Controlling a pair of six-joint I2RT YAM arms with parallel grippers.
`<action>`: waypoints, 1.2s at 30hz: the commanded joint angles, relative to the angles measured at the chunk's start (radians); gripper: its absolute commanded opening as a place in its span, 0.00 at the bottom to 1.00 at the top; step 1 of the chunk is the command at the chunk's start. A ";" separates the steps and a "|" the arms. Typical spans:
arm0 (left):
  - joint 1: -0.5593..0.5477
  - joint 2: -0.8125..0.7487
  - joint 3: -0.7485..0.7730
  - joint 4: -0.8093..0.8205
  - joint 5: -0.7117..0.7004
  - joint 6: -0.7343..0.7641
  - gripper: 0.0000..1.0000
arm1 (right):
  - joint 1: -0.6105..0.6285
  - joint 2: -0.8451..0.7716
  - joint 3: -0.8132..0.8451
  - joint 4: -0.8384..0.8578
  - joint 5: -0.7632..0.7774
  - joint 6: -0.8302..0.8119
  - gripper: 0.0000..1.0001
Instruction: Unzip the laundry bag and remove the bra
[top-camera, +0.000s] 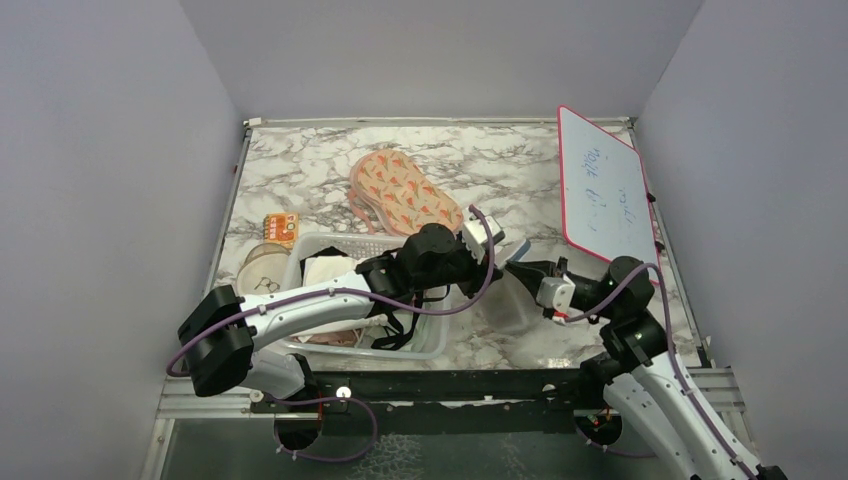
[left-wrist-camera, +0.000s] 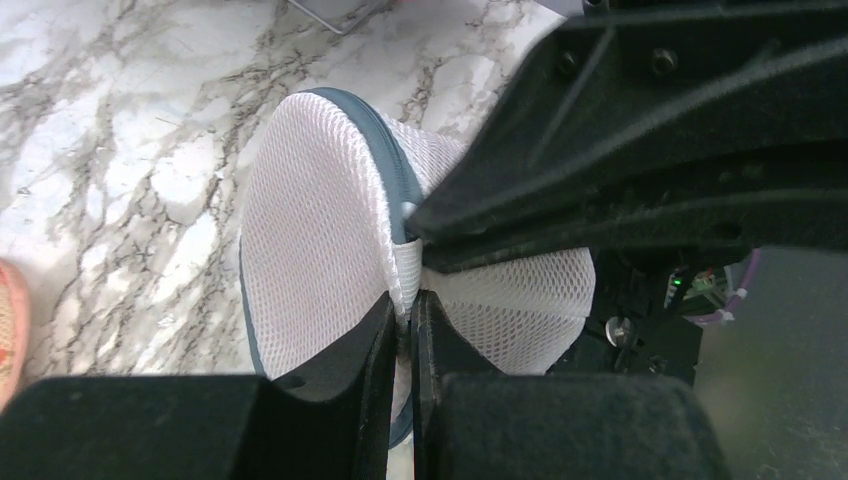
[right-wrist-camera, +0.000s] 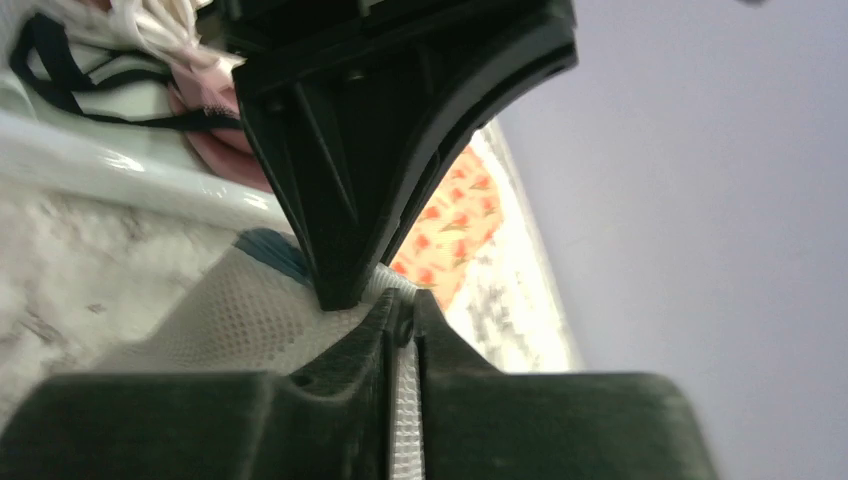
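The laundry bag (top-camera: 507, 306), white mesh with grey-blue piping, is held up above the marble table by both my grippers between the basket and my right arm. In the left wrist view it (left-wrist-camera: 310, 230) shows one round end. My left gripper (top-camera: 503, 252) (left-wrist-camera: 404, 322) is shut on a fold of the mesh at the bag's seam. My right gripper (top-camera: 522, 271) (right-wrist-camera: 403, 330) is shut on the bag's white ribbed zipper strip (right-wrist-camera: 405, 400), its tips touching the left gripper's. The bag also shows in the right wrist view (right-wrist-camera: 230, 310). The dark red bra is not visible.
A white slatted basket (top-camera: 440, 338) holding pink and white garments with black straps stands left of the bag, under my left arm. A floral orange pad (top-camera: 405, 190) lies behind it. A whiteboard (top-camera: 605, 190) leans at the right. A small orange box (top-camera: 281, 228) sits far left.
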 joint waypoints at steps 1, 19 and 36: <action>-0.002 -0.031 0.035 0.027 -0.027 0.024 0.00 | 0.005 0.023 0.068 0.001 0.088 0.162 0.01; -0.002 -0.062 0.008 0.059 -0.032 0.059 0.00 | 0.005 0.080 0.075 0.065 0.208 0.347 0.01; -0.002 -0.191 -0.158 0.252 -0.029 0.320 0.00 | 0.005 0.187 0.199 0.001 0.532 0.925 0.01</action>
